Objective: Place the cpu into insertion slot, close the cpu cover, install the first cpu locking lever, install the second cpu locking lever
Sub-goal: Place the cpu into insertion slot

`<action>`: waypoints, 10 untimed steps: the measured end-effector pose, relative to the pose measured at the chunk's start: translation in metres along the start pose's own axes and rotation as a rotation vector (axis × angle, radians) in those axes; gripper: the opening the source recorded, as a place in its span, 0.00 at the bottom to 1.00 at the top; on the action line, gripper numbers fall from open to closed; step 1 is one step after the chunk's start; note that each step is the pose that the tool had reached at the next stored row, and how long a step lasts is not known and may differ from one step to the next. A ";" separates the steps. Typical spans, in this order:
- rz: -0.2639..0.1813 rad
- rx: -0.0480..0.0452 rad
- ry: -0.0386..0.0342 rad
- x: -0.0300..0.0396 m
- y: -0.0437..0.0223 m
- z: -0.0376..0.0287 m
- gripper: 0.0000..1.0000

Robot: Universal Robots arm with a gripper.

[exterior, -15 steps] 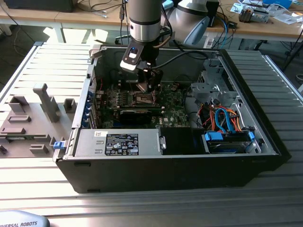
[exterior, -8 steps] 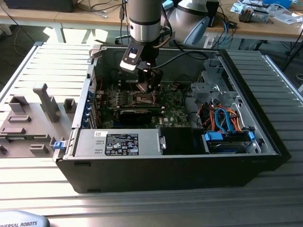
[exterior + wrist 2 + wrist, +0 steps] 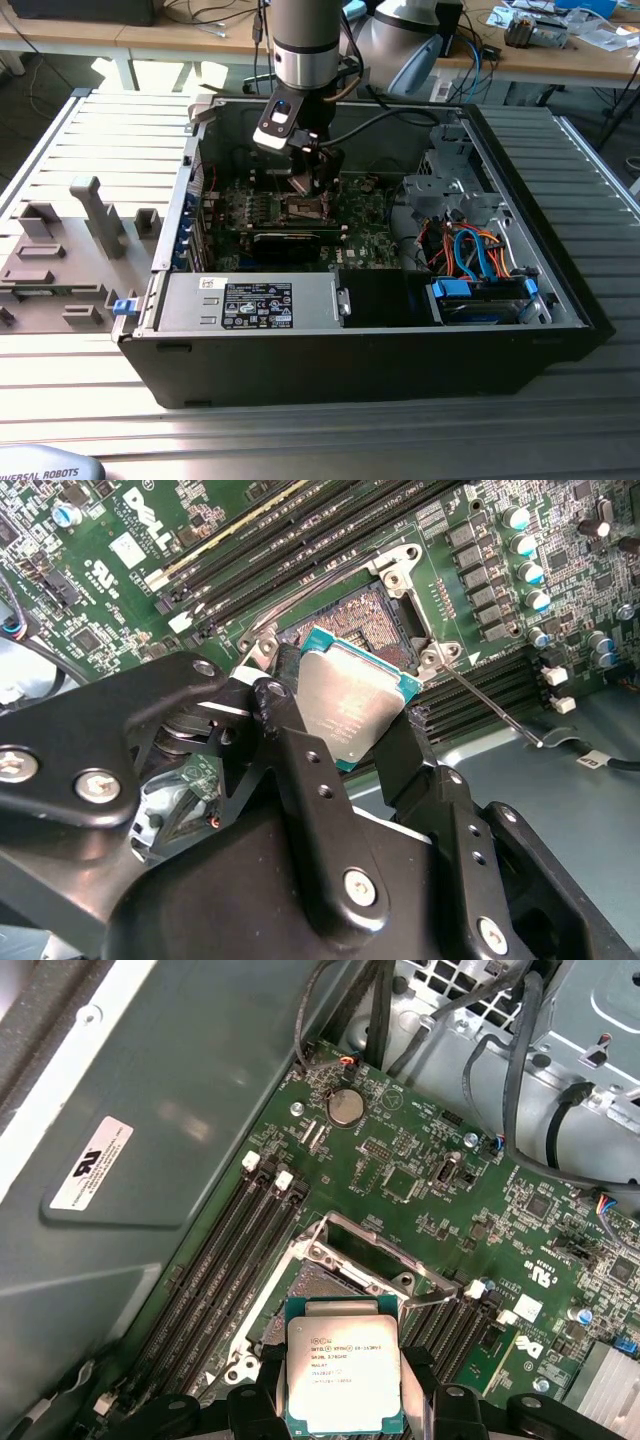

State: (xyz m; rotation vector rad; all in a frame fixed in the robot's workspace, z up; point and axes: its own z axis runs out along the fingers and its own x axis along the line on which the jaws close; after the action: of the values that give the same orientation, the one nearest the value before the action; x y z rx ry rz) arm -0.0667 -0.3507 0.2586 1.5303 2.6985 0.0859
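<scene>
Where the gripper (image 3: pixel 340 732) clamps, cpu (image 3: pixel 352 692) sits.

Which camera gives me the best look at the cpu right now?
The first wrist view: the cpu faces the camera, its whole metal top visible, gripped in the end effector. The second wrist view shows it tilted, one edge behind a finger. In the exterior view it is too small to make out.

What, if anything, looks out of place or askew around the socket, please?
Nothing stands out. The pincer grips the cpu by its edges over the open insertion slot, not yet seated, and the cpu cover is swung up clear of it. No damage shows.
</scene>
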 end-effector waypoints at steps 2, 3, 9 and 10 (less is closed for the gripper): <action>0.001 0.0001 -0.0001 0.0000 0.0000 0.0001 0.54; 0.002 0.0000 -0.0001 0.0000 0.0000 0.0001 0.54; 0.005 0.0000 -0.0003 0.0000 0.0000 0.0004 0.54; 0.006 0.0001 -0.0004 0.0000 0.0000 0.0005 0.54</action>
State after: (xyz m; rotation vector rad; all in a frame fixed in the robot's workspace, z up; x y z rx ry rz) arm -0.0667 -0.3507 0.2581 1.5390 2.6934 0.0857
